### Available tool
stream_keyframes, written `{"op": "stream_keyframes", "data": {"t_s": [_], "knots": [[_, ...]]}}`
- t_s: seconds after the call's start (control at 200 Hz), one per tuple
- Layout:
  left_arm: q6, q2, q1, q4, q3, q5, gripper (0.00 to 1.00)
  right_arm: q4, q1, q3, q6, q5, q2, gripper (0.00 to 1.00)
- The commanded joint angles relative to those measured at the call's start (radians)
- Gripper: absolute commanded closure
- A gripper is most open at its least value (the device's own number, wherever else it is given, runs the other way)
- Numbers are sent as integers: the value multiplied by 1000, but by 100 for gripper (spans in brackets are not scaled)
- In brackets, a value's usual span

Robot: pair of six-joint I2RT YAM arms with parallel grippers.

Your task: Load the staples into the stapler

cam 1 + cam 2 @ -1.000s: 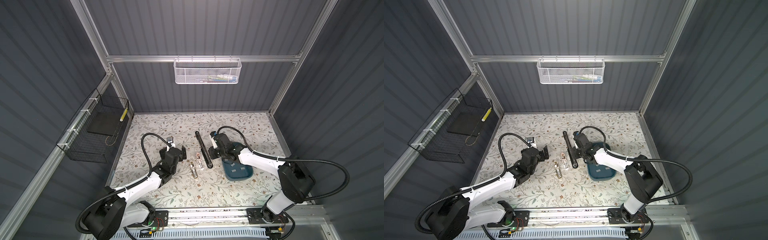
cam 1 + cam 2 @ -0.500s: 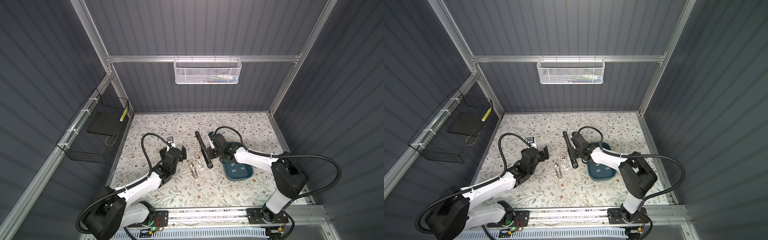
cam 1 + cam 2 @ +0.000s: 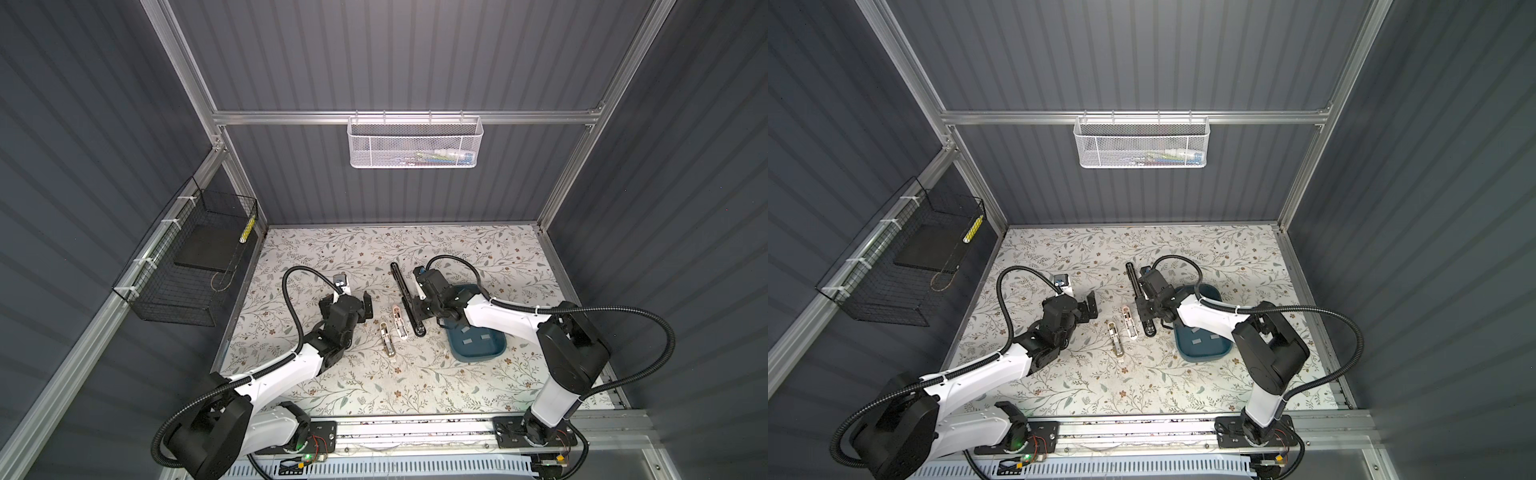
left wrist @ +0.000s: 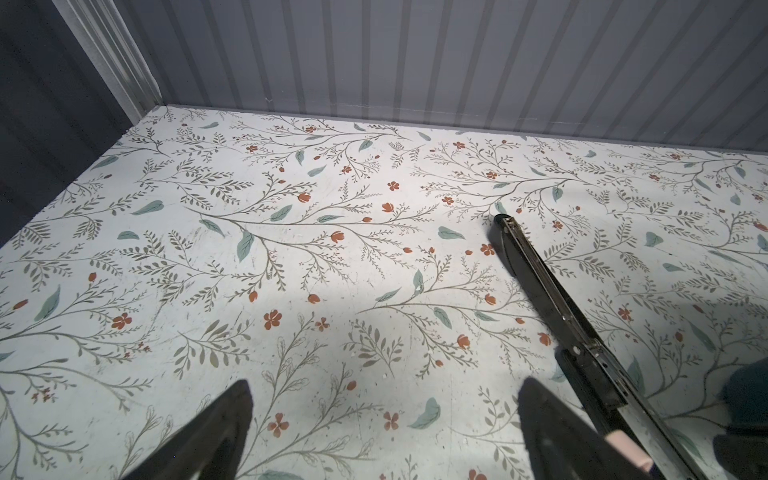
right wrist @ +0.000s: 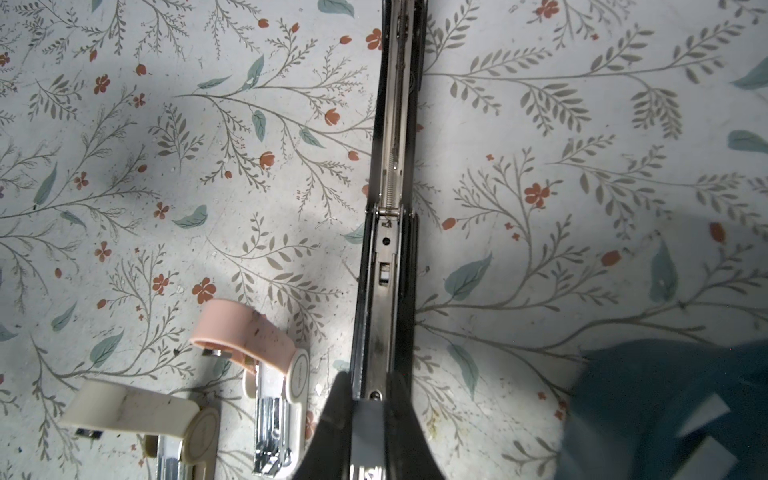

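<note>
Right gripper (image 5: 368, 384): jaws closed down narrow, pinching a small grey strip (image 5: 368, 417) of staples. The strip sits right over the rail end of the black stapler (image 5: 390, 174), which lies opened flat and runs straight out ahead of the jaws. Touching or just above, can't tell.

Left gripper (image 4: 386, 386): jaws wide, nothing between them, over bare table (image 4: 291, 249). The black stapler passes just outside one finger (image 4: 552, 432).

Beside the right jaws, away from the tray: pink stapler (image 5: 253, 336), then beige stapler (image 5: 137, 409) further out. Both are flipped open with chrome rails showing. On the other side of the jaws is the blue tray (image 5: 648, 374), blurred, with pale strips in it.

Only the right wrist view shows the pinched strip and the spring in the black stapler's channel. Both top views hide those fingertips under the wrist, but show the remaining staples (image 3: 466, 341) loose in the tray, with the right arm crossing above it. Left wrist view catches the pink stapler's tip.

Farthest: white basket (image 3: 415, 143) on the back wall, black wire basket (image 3: 187, 266) well off the left gripper's outer side.
</note>
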Motion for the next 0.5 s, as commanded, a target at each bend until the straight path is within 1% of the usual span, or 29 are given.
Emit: {"op": "stream_keyframes", "data": {"t_s": [0.0, 0.225, 0.355, 0.495], "knots": [[12, -21, 6, 11, -8, -16, 0, -31, 6, 35, 7, 10, 27, 94], [13, -5, 5, 4, 0, -16, 0, -62, 5, 65, -1, 0, 64, 95], [15, -17, 6, 0, 0, -16, 0, -73, 5, 76, -8, 20, 76, 95], [18, -31, 6, 4, -8, -26, 0, -75, 5, 80, -5, 4, 82, 95]]}}
